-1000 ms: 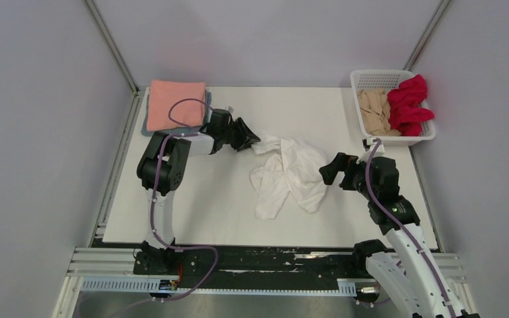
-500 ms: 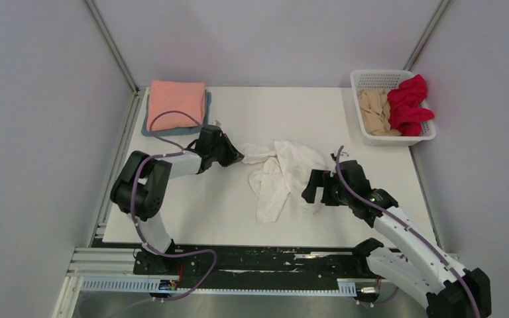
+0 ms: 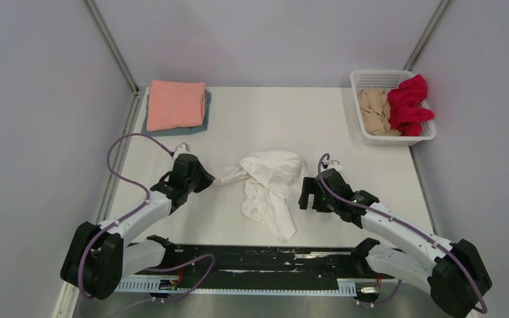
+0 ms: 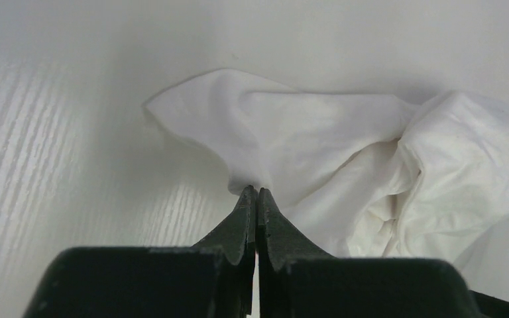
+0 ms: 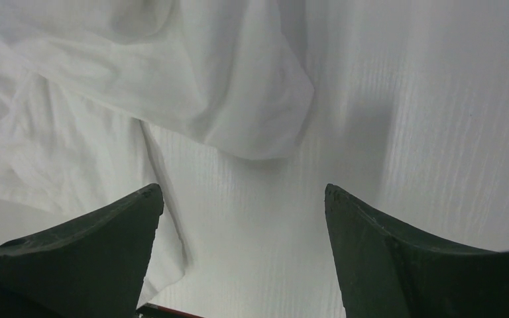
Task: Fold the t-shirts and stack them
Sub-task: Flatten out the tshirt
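White t-shirt (image 3: 268, 185) lies crumpled in the middle of the counter (image 3: 272, 119), toward the near edge, with one corner drawn out to the left. Left pincer (image 4: 256, 193) is closed tight on that corner, cloth pinched at the tips. Right pincer (image 5: 242, 199) has its jaws wide apart, low at the shirt's right edge with a loose fold just ahead of them, gripping nothing. Salmon pink t-shirt (image 3: 175, 104) sits folded at the far-left corner on top of the grey-blue t-shirt (image 3: 172, 131). Red t-shirt (image 3: 411, 106) and beige t-shirt (image 3: 374, 112) are bunched in the basket (image 3: 378, 79), far right.
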Robot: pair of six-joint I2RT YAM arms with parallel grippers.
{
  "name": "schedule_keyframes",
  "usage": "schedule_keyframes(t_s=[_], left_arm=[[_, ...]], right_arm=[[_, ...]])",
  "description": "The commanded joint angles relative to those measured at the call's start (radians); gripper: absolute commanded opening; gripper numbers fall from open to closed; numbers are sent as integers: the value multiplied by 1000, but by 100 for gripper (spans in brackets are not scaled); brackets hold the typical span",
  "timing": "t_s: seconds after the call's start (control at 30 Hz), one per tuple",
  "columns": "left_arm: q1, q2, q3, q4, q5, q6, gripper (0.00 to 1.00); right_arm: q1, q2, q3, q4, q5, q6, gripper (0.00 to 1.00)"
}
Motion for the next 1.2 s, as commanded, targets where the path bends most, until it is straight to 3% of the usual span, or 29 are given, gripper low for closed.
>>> schedule_keyframes(t_s=[0.0,0.3,0.37,0.43,0.5,0.53,0.63,0.73,0.93,1.17], left_arm=[[-2,-90,-19,-46,-90,20,0],[-2,-115,-33,-51,-96,39,0],[-1,-110,-29,-51,-105,41,0],[-1,-104,-21,-52,-121,42,0],[-2,-100,0,-62,-153,45,0],[-1,-98,12,-83,-179,49,0],[8,-94,102,-135,-250,68,0],[57,-87,207,-194,-293,78,0],[165,-109,370,-250,-302,106,0],[196,-162,623,-317,-365,204,0]], right_arm=[[6,74,12,126,76,17,88],[4,300,64,262,153,14,75],[4,354,82,280,158,21,62],[4,391,100,292,164,23,26],[3,398,127,294,178,11,6],[2,388,151,292,187,-1,1],[-41,335,216,264,213,-41,0],[-163,270,267,256,172,-80,0],[-416,170,401,256,-60,-173,0],[-509,102,680,213,-131,-282,0]])
